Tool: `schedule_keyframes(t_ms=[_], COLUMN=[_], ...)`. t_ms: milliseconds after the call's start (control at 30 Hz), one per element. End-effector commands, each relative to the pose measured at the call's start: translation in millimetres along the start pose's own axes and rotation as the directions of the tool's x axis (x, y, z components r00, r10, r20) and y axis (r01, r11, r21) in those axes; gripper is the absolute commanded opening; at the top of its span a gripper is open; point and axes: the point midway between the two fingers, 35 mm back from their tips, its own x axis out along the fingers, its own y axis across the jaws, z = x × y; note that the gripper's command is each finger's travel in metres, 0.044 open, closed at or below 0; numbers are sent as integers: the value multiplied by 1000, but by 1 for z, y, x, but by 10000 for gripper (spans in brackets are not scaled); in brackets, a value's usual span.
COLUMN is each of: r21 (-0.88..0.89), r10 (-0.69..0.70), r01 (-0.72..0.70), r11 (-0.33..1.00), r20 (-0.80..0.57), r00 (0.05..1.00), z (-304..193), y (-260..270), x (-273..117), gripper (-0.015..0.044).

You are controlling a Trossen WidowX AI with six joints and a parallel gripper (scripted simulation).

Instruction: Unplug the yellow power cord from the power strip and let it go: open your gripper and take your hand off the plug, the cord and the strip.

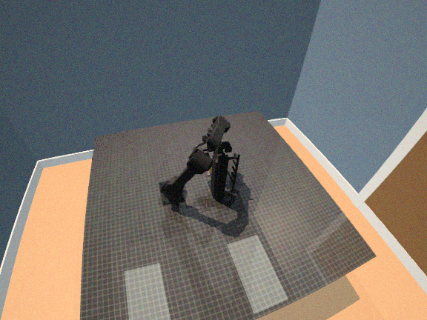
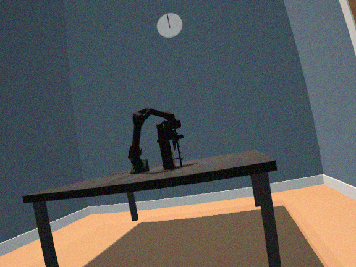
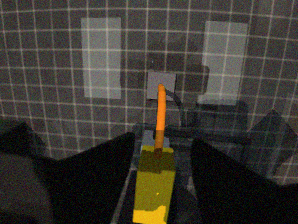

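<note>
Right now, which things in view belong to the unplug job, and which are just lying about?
Job:
yellow plug
orange cord
power strip
claw, open, a finger on either side of the plug

Just there:
table
wall clock
rug

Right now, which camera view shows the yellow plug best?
The wrist view: the blocky yellow plug fills the lower centre between the dark fingers, its orange cord running away. The top view shows only a yellow sliver beside the arm; the exterior view, a faint yellow speck on the upright strip.
</note>
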Motion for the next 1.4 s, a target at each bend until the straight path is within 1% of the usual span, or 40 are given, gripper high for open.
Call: schedule_keyframes(t_ms=[0, 600, 1267, 1367], r21=[-5, -6, -5, 1], r10=[0, 1, 1, 1], r01=[0, -1, -1, -1], r11=[1000, 1000, 1000, 1000], r20=[-6, -9, -9, -3], r00=[1000, 1000, 1000, 1000], z=[-7, -36, -37, -36], y=[1, 4, 4, 3], x=[1, 1, 13, 11], gripper=[160, 160, 160, 81])
